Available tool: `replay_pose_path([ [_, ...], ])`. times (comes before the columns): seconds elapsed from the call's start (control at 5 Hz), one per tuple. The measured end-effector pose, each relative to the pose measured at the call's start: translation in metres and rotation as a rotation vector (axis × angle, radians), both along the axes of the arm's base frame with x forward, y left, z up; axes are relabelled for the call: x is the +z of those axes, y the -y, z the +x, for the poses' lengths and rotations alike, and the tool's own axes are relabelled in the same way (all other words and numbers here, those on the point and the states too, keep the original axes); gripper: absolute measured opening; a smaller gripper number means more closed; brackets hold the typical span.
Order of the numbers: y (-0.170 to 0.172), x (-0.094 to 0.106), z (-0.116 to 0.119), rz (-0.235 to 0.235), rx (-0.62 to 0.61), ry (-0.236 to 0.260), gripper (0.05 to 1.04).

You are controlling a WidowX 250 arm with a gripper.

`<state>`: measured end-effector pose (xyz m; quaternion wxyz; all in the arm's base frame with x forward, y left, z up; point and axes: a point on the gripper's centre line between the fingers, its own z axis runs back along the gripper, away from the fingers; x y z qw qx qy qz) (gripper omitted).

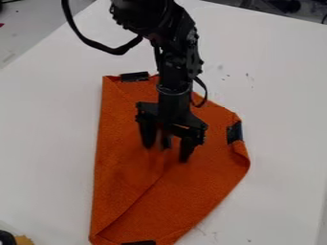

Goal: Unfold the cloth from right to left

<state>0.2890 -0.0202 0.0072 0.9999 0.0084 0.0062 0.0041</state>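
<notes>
Camera view, and from where I stand the black gripper [166, 153] hangs over the middle of the orange cloth [127, 172], its two fingers spread apart, with nothing I can make out pinched between them. The cloth lies flat on the white table [281, 95], folded over, a crease running slantwise toward its lower left corner. What worries me is the grip: closing here, mid-cloth, could catch both layers, and then the whole piece would likely drag along and nothing would open. Too shallow a pinch might just slide off the weave. The curled edge beside the dark strip [235, 133] on the right could also tuck under itself if the pull runs crooked.
</notes>
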Motion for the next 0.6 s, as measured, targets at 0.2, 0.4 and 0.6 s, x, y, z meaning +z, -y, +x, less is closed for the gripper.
replay_pose_path([
  [0.2, 0.0004, -0.0014, 0.0006, -0.003, -0.004, 0.012, 0.691],
  [0.4, 0.0015, -0.0009, 0.0003, -0.01, 0.004, 0.007, 0.377],
  [0.6, 0.0014, -0.0008, -0.0031, 0.011, 0.021, -0.012, 0.188],
])
